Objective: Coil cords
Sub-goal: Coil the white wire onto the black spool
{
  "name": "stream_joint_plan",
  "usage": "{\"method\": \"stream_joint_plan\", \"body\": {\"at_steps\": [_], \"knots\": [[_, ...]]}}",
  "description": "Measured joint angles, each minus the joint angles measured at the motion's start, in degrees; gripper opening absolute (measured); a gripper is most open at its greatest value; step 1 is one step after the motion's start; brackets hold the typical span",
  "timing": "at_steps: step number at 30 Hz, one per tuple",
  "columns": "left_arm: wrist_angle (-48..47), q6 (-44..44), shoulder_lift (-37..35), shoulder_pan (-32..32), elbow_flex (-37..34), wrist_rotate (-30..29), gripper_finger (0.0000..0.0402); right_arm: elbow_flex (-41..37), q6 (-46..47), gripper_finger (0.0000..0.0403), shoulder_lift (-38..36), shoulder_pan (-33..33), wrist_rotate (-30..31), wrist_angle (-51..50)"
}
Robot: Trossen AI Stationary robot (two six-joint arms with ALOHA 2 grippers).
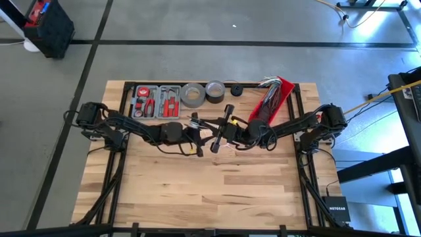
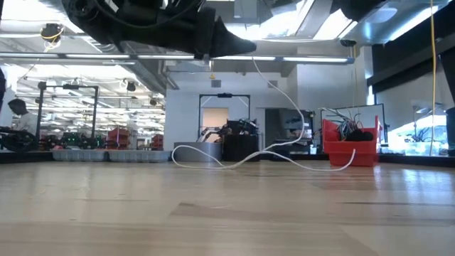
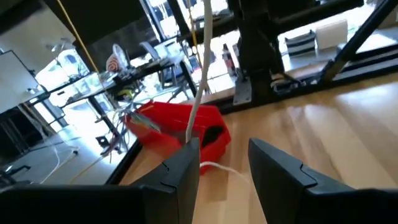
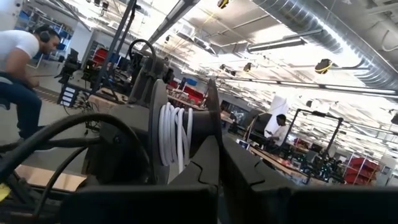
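Two grippers meet at the table's middle: the right gripper (image 4: 214,165), fingers together, carries coiled thin white cord (image 4: 176,138); its strand runs beside the left gripper's (image 3: 224,162) apart fingers toward two o'clock.

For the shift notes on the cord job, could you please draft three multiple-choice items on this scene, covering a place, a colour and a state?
1. Where on the table is the red bin?
A. far right corner
B. near left corner
C. centre

2. What colour is the cord hanging to the table?
A. white
B. green
C. orange

3. How are the left gripper fingers set?
A. pressed shut
B. apart, with the cord running between them
C. clamped on a tape roll

Answers: 1 A, the high view shows it there. 2 A, it shows white in the low view. 3 B, the left wrist view shows the gap.
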Motion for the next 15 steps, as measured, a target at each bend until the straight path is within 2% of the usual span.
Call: {"method": "stream_joint_plan", "body": {"at_steps": [3, 9, 12, 15], "knots": [[-2.3, 1.8, 0.0, 0.0, 0.0, -1.8, 0.0131, 0.0, 0.0, 0.0005, 0.0, 0.0, 0.7, 0.0], [-4.1, 5.6, 0.0, 0.0, 0.0, -9.5, 0.0131, 0.0, -0.5, 0.0005, 0.0, 0.0, 2.0, -0.2], [-3.5, 4.3, 0.0, 0.0, 0.0, -8.3, 0.0131, 0.0, -1.0, 0.0005, 0.0, 0.0, 1.6, -0.1], [-1.2, 1.4, 0.0, 0.0, 0.0, -1.4, 0.0131, 0.0, -1.0, 0.0005, 0.0, 0.0, 0.9, -0.1]]}}
